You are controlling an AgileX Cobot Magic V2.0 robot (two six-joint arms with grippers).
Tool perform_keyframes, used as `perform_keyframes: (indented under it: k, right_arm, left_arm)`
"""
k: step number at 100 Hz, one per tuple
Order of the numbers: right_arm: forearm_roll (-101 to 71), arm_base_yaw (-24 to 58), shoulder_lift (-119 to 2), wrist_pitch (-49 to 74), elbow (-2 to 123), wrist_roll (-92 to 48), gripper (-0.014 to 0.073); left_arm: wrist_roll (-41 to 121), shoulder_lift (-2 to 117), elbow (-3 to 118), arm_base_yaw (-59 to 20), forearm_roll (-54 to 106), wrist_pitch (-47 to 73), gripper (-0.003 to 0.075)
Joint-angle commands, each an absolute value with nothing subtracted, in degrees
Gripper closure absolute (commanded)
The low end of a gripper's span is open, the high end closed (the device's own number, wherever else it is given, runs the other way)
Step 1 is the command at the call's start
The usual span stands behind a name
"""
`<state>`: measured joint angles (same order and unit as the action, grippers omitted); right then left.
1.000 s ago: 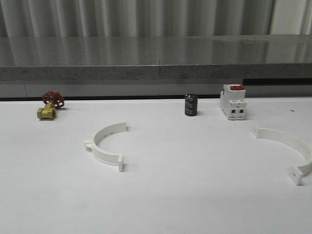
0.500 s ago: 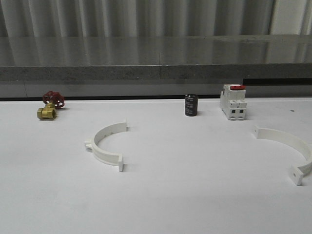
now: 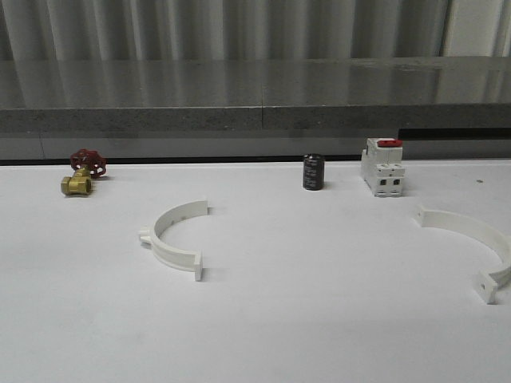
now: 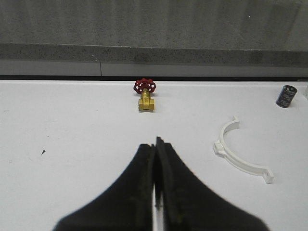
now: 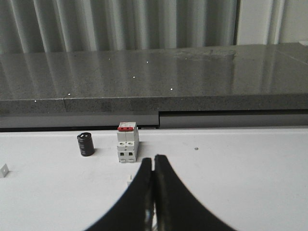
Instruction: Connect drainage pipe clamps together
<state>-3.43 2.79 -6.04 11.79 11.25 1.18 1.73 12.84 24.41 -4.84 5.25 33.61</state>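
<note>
**Two clamp halves lying apart, both grippers pinched shut**

White tabletop (image 3: 263,319) runs back to a grey stone-look ledge (image 3: 255,96), w/ ribbed metal sheeting behind that.

Left clamp half (image 3: 174,238) lies flat on the table, left of centre, its open side facing right; one tab end points toward the back, the other sits nearer the front edge, and a small nub sticks out of its outer curve on the left. Right clamp half (image 3: 473,239) lies flat near the table's right edge, partly cut off by the frame, open side facing front-left, a tab w/ a hole at its near end. The two halves are well apart, not touching.

Along the back of the table, left to right: brass valve (image 3: 77,184) w/ a red handwheel (image 3: 88,162), black cylinder (image 3: 313,172) standing upright, then a white switch block w/ red top (image 3: 381,167) just to its right.

Left gripper (image 4: 155,144), seen from its wrist cam: fingers pressed together, nothing between them, above bare table; valve sits ahead of it, left clamp half off to one side.

Right gripper (image 5: 154,161), from its own wrist cam: fingers likewise together, holding nothing; switch block and black cylinder stand ahead of it.
</note>
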Motion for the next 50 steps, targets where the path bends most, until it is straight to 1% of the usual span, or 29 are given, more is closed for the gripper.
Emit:
perform_keyframes:
  k: [1, 14, 28, 38, 50]
  right_arm:
    - [-3.3, 2.8, -13.1, 14.6, 18.8, 1.0, 0.0662]
    - [-3.3, 2.8, -23.3, 25.3, 28.8, 1.0, 0.0662]
    - [-3.3, 2.8, -35.7, 34.1, 38.2, 1.0, 0.0662]
    - [-3.3, 2.8, -44.0, 37.2, 43.6, 1.0, 0.0662]
    - [-3.3, 2.8, -51.9, 37.5, 47.9, 1.0, 0.0662]
  left_arm:
    - [1.6, 13.4, 25.8, -4.8, 6.0, 29.6, 0.0741]
    - [1.6, 13.4, 25.8, -4.8, 6.0, 29.6, 0.0741]
    - [1.6, 13.4, 25.8, -4.8, 6.0, 29.6, 0.0741]
    - [1.6, 13.4, 25.8, -4.8, 6.0, 29.6, 0.0741]
    - [1.6, 13.4, 25.8, -4.8, 6.0, 29.6, 0.0741]
